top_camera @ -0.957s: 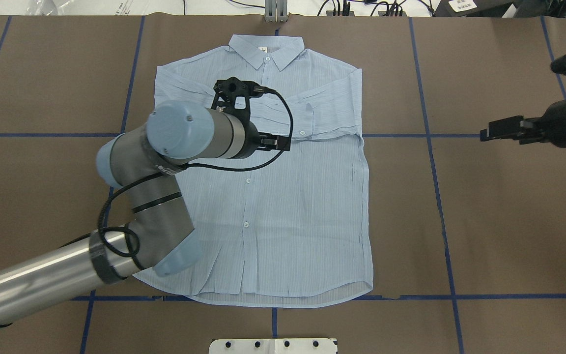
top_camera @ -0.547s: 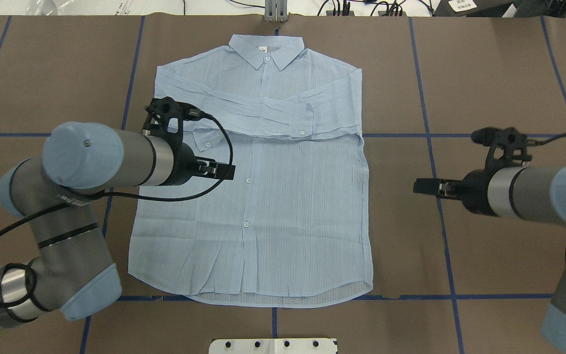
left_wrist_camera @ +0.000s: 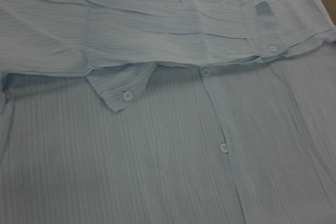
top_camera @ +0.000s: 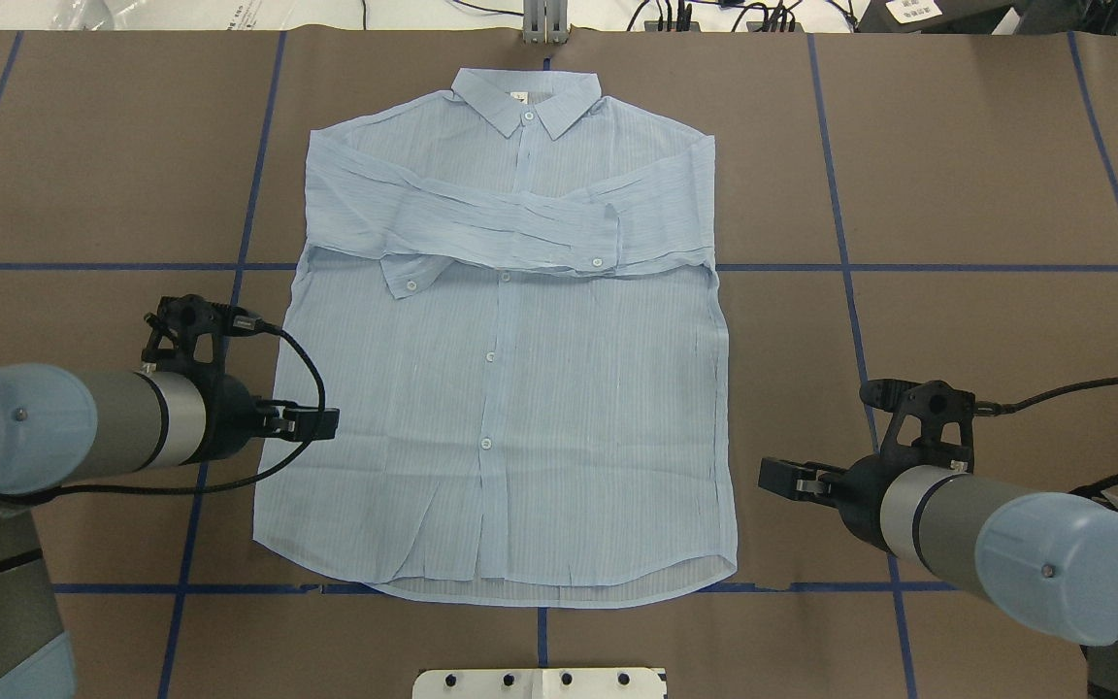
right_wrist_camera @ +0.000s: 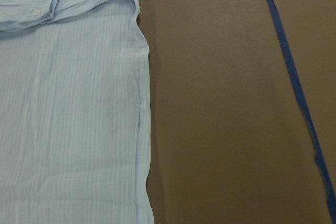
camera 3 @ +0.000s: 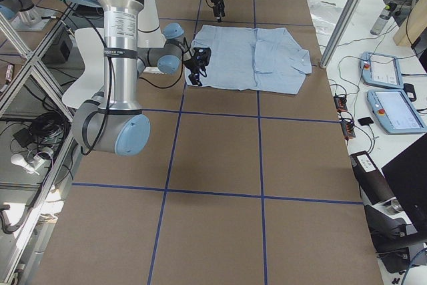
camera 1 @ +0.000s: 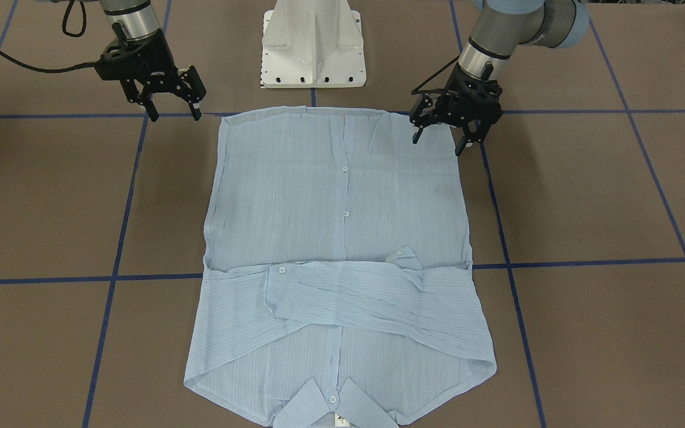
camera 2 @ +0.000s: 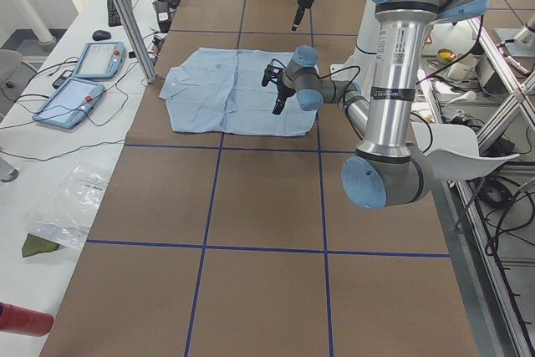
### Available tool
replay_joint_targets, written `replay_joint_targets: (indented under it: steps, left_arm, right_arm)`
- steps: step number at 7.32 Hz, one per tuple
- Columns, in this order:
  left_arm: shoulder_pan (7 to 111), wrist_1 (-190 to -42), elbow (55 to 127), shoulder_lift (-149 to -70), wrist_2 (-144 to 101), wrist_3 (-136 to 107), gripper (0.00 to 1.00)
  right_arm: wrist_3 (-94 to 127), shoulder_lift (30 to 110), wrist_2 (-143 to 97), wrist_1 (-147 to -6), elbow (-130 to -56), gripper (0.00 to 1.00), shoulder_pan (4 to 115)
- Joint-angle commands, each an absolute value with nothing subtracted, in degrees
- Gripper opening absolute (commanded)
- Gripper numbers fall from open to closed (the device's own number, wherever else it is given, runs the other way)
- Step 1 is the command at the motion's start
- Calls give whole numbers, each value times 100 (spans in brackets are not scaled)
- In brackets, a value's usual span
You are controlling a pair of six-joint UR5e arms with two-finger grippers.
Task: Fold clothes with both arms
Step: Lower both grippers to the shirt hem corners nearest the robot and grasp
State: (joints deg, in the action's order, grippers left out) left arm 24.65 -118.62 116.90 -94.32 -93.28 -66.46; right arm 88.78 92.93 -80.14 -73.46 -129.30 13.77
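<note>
All flat and front side up, found the shirt (top_camera: 569,408) in the middle of the brown table (top_camera: 986,155). Looked down from the overhead view, with 12 o'clock at the far side. Saw the collar (top_camera: 527,97) at 12 o'clock and the hem (top_camera: 559,594) at 6 o'clock, near the white base (top_camera: 540,682). Saw both sleeves (top_camera: 481,228) folded in across the chest, one lying over the other. Saw small white buttons (top_camera: 489,356) in a row down the middle.

Found the left gripper (top_camera: 324,424) at about 8 o'clock, right at the side edge of the shirt. Saw its fingers spread apart with nothing between them. Saw it was above the cloth, not touching it.

Found the right gripper (top_camera: 771,478) at about 4 o'clock, just beside the other side edge, over bare table and off the shirt. Saw its fingers spread apart too, holding nothing.

Saw blue tape lines (top_camera: 840,194) running across the table on every side of the shirt.
</note>
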Motion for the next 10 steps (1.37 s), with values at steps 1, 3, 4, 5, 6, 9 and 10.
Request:
replay_joint_targets:
  steps: [1, 3, 4, 5, 6, 9, 10]
  left_arm:
    - [1821, -11909, 11681, -8984, -8878, -7372, 100]
    - [1601, -11874, 11637, -8807, -8667, -7671, 84]
    - [1478, -11865, 11619, -8789, -8666, -7995, 61]
    - [1355, -11822, 11567, -8789, -8596, -8163, 44]
    - [1354, -11821, 11575, -8789, -8596, -8174, 44]
    - [1345, -11821, 11601, -8789, -8596, -8209, 33]
    - [1327, -11778, 11602, -8780, -8596, -8209, 27]
  right_arm:
    - [8930, 9264, -7893, -7427, -12946, 100, 1257]
    - [8930, 9255, -7840, -7427, -12938, 100, 1231]
    - [8930, 9255, -7822, -7427, -12929, 100, 1213]
    - [8930, 9255, -7805, -7427, -12920, 100, 1195]
    - [8930, 9255, -7805, -7427, -12920, 100, 1195]
    - [8930, 9255, -7796, -7427, -12902, 100, 1178]
    - [8930, 9255, -7796, -7427, -12894, 100, 1169]
